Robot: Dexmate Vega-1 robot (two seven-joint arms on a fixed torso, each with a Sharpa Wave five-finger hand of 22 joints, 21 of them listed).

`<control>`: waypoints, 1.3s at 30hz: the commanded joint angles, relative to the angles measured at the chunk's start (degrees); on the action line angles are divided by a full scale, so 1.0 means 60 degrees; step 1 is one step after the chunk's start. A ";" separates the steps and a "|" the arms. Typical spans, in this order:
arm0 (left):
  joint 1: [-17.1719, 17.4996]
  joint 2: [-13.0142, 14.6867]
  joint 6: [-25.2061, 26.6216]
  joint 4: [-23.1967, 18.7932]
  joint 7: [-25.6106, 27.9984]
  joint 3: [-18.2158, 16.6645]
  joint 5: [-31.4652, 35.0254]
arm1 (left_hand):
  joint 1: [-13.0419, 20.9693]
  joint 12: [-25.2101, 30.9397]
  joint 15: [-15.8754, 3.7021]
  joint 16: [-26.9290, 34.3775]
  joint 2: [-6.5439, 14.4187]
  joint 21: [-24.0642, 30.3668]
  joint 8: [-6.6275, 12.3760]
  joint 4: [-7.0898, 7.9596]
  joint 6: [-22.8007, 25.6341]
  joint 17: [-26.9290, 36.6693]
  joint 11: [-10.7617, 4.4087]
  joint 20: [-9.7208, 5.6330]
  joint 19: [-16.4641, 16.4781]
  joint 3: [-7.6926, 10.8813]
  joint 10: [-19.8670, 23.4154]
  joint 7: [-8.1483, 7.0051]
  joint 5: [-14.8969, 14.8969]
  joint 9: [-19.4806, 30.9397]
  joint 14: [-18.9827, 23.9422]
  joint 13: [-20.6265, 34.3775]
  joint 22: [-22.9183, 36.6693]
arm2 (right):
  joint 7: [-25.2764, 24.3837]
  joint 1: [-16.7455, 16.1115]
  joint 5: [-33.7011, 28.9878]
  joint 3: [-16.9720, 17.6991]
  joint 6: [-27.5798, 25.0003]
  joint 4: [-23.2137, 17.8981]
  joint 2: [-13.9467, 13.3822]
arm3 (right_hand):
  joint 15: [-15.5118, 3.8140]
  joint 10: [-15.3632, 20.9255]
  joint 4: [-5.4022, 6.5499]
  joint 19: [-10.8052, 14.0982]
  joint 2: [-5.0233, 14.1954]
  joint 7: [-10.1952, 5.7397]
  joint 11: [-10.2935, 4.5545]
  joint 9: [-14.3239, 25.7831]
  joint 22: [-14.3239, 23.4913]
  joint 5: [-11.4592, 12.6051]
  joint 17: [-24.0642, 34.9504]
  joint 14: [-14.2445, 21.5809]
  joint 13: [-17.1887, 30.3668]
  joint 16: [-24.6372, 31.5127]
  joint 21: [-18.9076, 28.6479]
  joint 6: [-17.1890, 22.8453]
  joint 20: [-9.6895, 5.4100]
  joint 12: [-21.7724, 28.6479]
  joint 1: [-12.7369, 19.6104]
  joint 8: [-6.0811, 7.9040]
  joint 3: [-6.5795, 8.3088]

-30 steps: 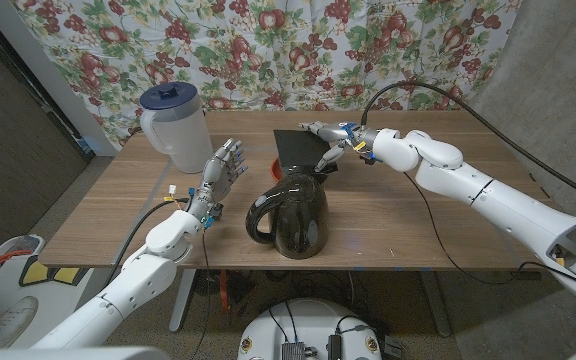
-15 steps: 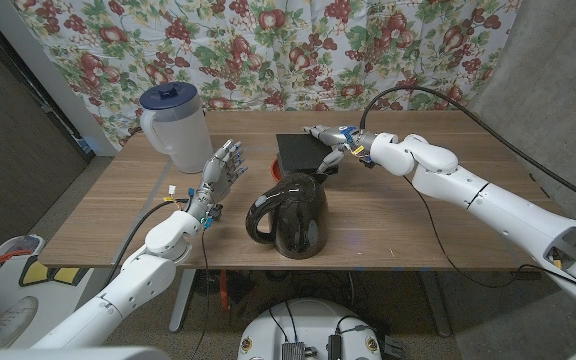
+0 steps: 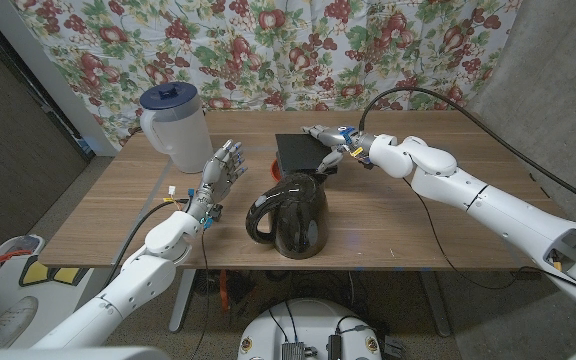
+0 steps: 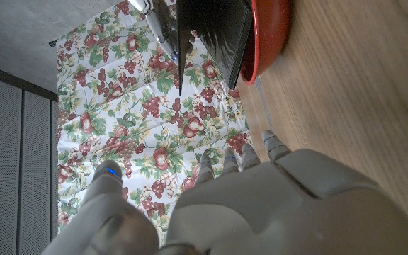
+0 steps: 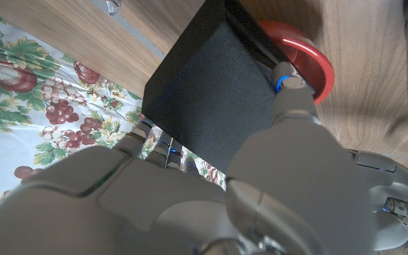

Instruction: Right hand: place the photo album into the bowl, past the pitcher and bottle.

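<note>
The black photo album is held by my right hand behind the dark pitcher, thumb on its cover. The red bowl peeks out just left of the dark pitcher's rim. In the right wrist view the album's far corner overlaps the bowl. In the left wrist view the album stands tilted over the bowl; contact between them cannot be told. My left hand is raised beside the bowl, fingers apart and holding nothing.
A white pitcher with a blue lid stands at the table's back left. The dark pitcher stands between the bowl and the table's front edge. A floral curtain hangs behind. A black cable arcs over my right arm.
My right hand and forearm have sunk slightly with the album. The left hand, bowl and both pitchers have stayed put.
</note>
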 commanded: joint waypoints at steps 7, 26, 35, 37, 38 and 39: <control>0.0022 -0.0058 -0.0101 0.0052 -0.0053 0.0027 -0.0010 | 0.0011 -0.0008 0.0048 0.0043 0.0043 0.0018 0.0021 -0.0026 0.0096 0.0027 0.0009 -0.0047 -0.0048 -0.0036 -0.0030 -0.0042 0.0061 0.0042 -0.0674 0.0035 0.0024 | -0.0055 -0.0075 0.0066 0.0130 0.0124 -0.0202 -0.0093 | 0.0021 -0.0351 0.1101 -0.0071 0.0771 -0.0061 0.0109 0.0024 0.0057 -0.0168 -0.0029 -0.0132 0.1334 -0.0059 0.0051 -0.1157 0.0004 0.0718 0.0404 0.0004 0.1290; 0.0069 -0.0047 -0.0214 0.0049 -0.0101 -0.0003 -0.0011 | 0.0015 -0.0005 0.0044 0.0042 0.0049 0.0020 0.0016 -0.0026 0.0093 0.0027 0.0007 -0.0046 -0.0044 -0.0044 -0.0023 -0.0046 0.0061 0.0042 -0.0678 0.0035 0.0023 | 0.0080 -0.0095 0.0113 0.0120 0.0250 -0.0285 -0.0037 | 0.0113 -0.0555 0.1184 -0.0280 0.0514 -0.0095 0.0173 0.0021 0.0056 -0.0726 -0.0252 -0.0546 0.0735 -0.0301 0.0023 -0.1234 0.0110 0.0061 0.0079 0.0031 0.0870; 0.0049 -0.0078 -0.0322 0.0179 -0.0225 -0.0015 -0.0063 | 0.0016 -0.0008 0.0048 0.0043 0.0048 0.0019 0.0023 -0.0026 0.0117 0.0027 0.0001 -0.0050 -0.0045 -0.0050 -0.0032 -0.0031 0.0061 0.0042 -0.0677 0.0035 0.0023 | 0.0300 -0.0032 0.0016 0.0009 0.0183 -0.0303 0.0056 | 0.0214 -0.0732 0.1270 -0.0398 0.0391 -0.0112 0.0301 0.0016 0.0055 -0.1135 -0.0419 -0.0730 0.0386 -0.0428 0.0015 -0.1270 0.0160 -0.0340 -0.0179 0.0040 0.0637; 0.0054 -0.0082 -0.0345 0.0205 -0.0248 -0.0023 -0.0080 | 0.0016 -0.0005 0.0045 0.0043 0.0048 0.0020 0.0018 -0.0026 0.0107 0.0027 0.0004 -0.0054 -0.0042 -0.0051 -0.0026 -0.0043 0.0061 0.0042 -0.0678 0.0035 0.0023 | 0.0357 -0.0013 -0.0003 -0.0018 0.0174 -0.0302 0.0070 | 0.0244 -0.0737 0.1278 -0.0421 0.0372 -0.0114 0.0316 0.0015 0.0054 -0.1212 -0.0453 -0.0766 0.0320 -0.0453 0.0013 -0.1274 0.0175 -0.0405 -0.0215 0.0042 0.0603; 0.0061 -0.0080 -0.0347 0.0210 -0.0248 -0.0028 -0.0087 | 0.0016 -0.0007 0.0044 0.0043 0.0048 0.0021 0.0021 -0.0026 0.0114 0.0027 0.0004 -0.0056 -0.0040 -0.0052 -0.0030 -0.0043 0.0061 0.0042 -0.0678 0.0035 0.0023 | 0.0374 -0.0006 -0.0021 -0.0033 0.0166 -0.0300 0.0080 | 0.0252 -0.0738 0.1279 -0.0446 0.0364 -0.0119 0.0322 0.0015 0.0054 -0.1240 -0.0466 -0.0790 0.0296 -0.0466 0.0005 -0.1273 0.0192 -0.0427 -0.0224 0.0044 0.0591; 0.0069 -0.0080 -0.0350 0.0213 -0.0245 -0.0035 -0.0093 | 0.0016 -0.0004 0.0045 0.0043 0.0048 0.0020 0.0021 -0.0026 0.0114 0.0027 0.0011 -0.0053 -0.0041 -0.0052 -0.0023 -0.0046 0.0061 0.0042 -0.0678 0.0035 0.0023 | 0.0384 0.0004 -0.0040 -0.0049 0.0169 -0.0291 0.0090 | 0.0274 -0.0763 0.1280 -0.0472 0.0352 -0.0121 0.0339 0.0014 0.0053 -0.1283 -0.0487 -0.0829 0.0259 -0.0488 -0.0001 -0.1276 0.0206 -0.0472 -0.0240 0.0045 0.0574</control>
